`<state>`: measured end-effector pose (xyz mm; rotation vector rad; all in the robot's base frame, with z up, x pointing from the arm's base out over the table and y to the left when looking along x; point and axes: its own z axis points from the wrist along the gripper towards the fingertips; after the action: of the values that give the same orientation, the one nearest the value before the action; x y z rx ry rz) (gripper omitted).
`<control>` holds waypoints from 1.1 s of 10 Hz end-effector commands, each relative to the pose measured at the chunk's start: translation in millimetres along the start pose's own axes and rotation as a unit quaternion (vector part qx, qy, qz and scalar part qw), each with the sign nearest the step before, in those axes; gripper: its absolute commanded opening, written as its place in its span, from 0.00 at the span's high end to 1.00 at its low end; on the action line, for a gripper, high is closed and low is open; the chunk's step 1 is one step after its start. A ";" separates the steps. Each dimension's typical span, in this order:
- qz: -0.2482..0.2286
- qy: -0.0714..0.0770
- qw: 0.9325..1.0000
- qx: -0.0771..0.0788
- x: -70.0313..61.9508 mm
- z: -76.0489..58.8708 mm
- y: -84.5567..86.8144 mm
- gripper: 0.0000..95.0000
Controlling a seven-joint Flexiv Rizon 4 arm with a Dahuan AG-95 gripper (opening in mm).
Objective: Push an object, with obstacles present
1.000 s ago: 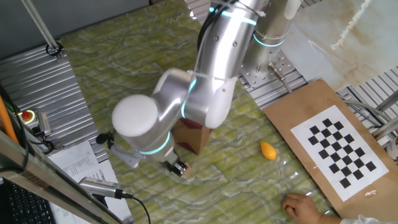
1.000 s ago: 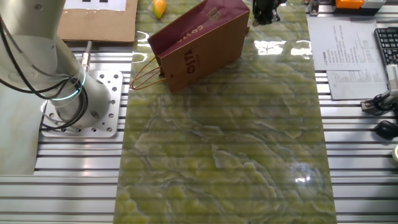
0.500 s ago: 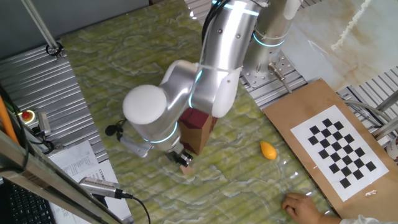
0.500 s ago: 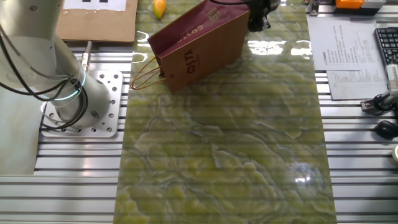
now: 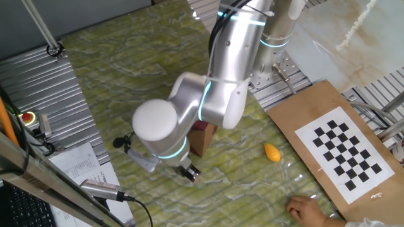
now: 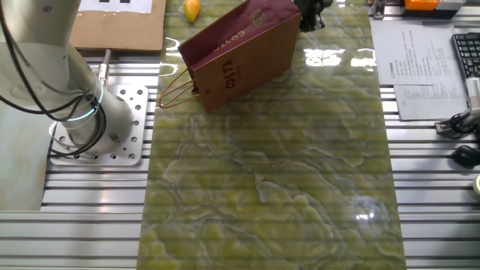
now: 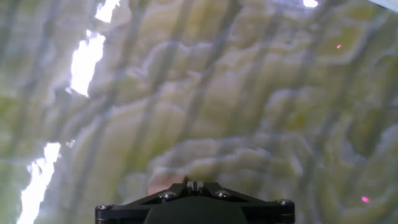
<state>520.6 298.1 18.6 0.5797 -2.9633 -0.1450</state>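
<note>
since half a second ago the silver robot arm (image 5: pixel 218 94) has swung further toward the near edge of the table, and the dark two-finger gripper (image 5: pixel 189 173) now sits lower on the green marbled table top (image 6: pixel 285 187), just past the corner of the tall brown paper bag with a maroon side printed "costa" (image 6: pixel 240 56); the bag itself has not shifted. from the hand view the fingers seem pressed together in one dark block close over the marble, so the pincer looks closed with nothing between its fingers. the tiny pinkish-tan lump (image 7: pixel 163 182) shows in the hand view as a pale blurred spot touching or just beside the fingertips, at their left; in one fixed view it shows at the fingertips, in the other i cannot find it. the orange-yellow oval piece (image 5: pixel 272 152) lies well apart from the gripper, near the brown cardboard sheet with a black and white checkerboard (image 5: pixel 341 148). a person's hand (image 5: pixel 307 209) rests at the table edge.
</note>
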 end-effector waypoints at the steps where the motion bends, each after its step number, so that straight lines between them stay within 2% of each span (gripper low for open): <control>1: 0.009 -0.002 1.000 -0.004 -0.6 1.8 8.6 1.00; 3: 0.018 -0.004 1.000 -0.011 -1.0 1.8 16.4 1.00; 8: 0.034 -0.005 0.999 -0.016 -1.2 2.8 33.6 1.00; 11: 0.042 -0.006 0.999 -0.025 -1.2 3.3 35.3 1.00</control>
<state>508.8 331.5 19.2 0.4486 -2.9789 -0.2133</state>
